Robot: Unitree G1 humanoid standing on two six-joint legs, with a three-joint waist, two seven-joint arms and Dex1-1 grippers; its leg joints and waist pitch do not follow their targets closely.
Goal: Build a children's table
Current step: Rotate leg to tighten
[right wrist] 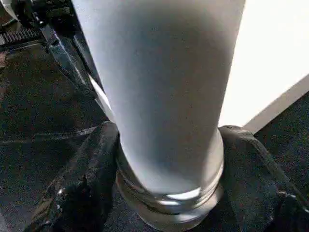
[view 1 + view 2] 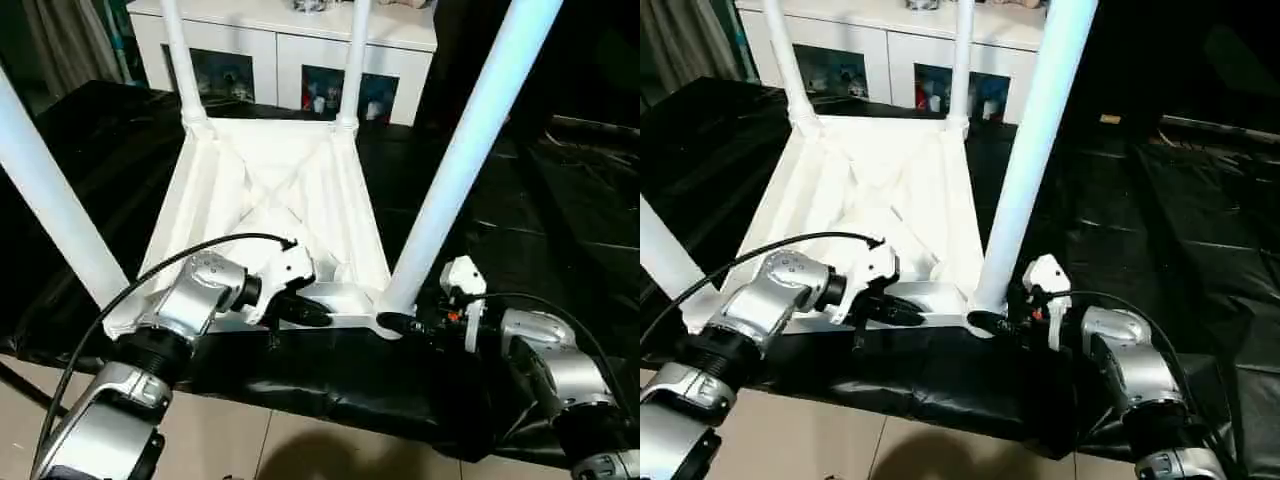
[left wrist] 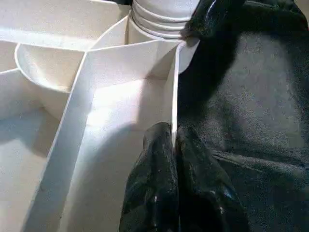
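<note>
So the black-covered worktop (image 2: 520, 230) takes up most of the scene, with a white cabinet (image 2: 290, 50) behind it. On it sits the children's table (image 2: 275, 200), flipped upside down near the front edge. It's all white plastic with a ribbed underside facing up and four tapered tube legs sticking up from rounded corner sockets. The left gripper (image 3: 174, 145) is pinched tight on the thin front rim. The right gripper (image 1: 164, 159) has its black fingers (image 1: 79, 179) wrapped around the base of the near right leg (image 2: 465, 160).
</note>
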